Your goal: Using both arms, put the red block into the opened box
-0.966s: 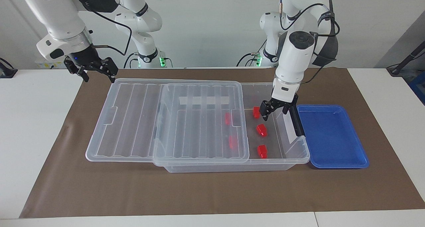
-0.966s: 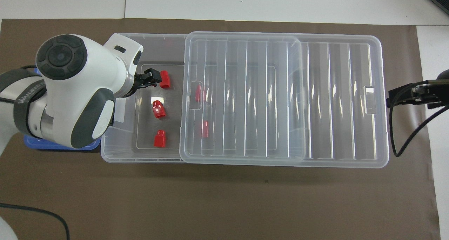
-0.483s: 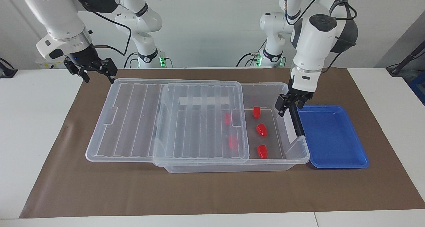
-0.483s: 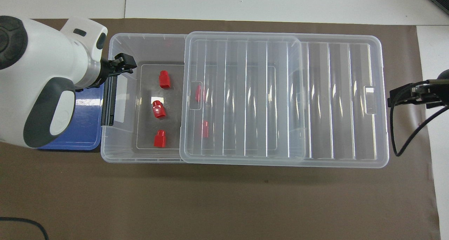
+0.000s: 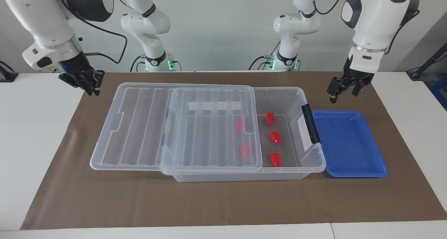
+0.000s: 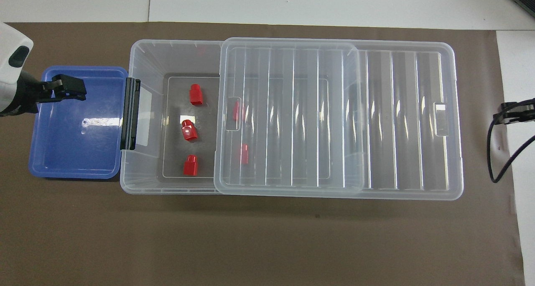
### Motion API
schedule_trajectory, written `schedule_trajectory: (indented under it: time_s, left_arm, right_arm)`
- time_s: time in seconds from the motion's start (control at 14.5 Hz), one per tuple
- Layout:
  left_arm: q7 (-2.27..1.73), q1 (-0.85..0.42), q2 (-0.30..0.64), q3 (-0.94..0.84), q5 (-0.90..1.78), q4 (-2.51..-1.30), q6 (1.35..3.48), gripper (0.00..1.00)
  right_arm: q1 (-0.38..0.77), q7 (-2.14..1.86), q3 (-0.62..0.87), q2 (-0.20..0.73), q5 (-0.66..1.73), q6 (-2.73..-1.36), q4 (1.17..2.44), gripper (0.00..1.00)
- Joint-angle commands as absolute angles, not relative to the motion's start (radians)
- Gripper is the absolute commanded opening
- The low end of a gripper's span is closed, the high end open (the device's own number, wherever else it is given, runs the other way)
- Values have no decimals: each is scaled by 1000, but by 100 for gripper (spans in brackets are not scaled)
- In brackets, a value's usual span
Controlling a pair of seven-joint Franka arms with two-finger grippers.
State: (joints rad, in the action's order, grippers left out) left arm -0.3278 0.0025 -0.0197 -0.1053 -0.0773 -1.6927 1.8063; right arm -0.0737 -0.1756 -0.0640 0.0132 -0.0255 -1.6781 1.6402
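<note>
Fingers on our left gripper [image 5: 343, 94] are spread, empty, at the box's [image 6: 175, 52] 9 o'clock seen from overhead, by the blue tray [image 6: 75, 169]. Right gripper's [image 5: 91, 88] are still closing, empty, at 3 o'clock. The red block [image 5: 269, 117] lies inside the box.

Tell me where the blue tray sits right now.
The blue tray lies on the brown mat at the left arm's end of the table, beside the box's black clip handle.
</note>
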Motion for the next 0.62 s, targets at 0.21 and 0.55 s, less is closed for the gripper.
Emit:
schedule_trajectory:
  time_s: [0.21,0.55]
  left_arm:
    - [45,121,-60,-114,-83,-1701,1720,100]
    - [155,176,-72,-114,-72,-1701,1684,100]
  right_arm:
    - [-186,-408,-58,69,15,-1861,1730,0]
    - [-186,-454,-57,159,72,-1950,1733,0]
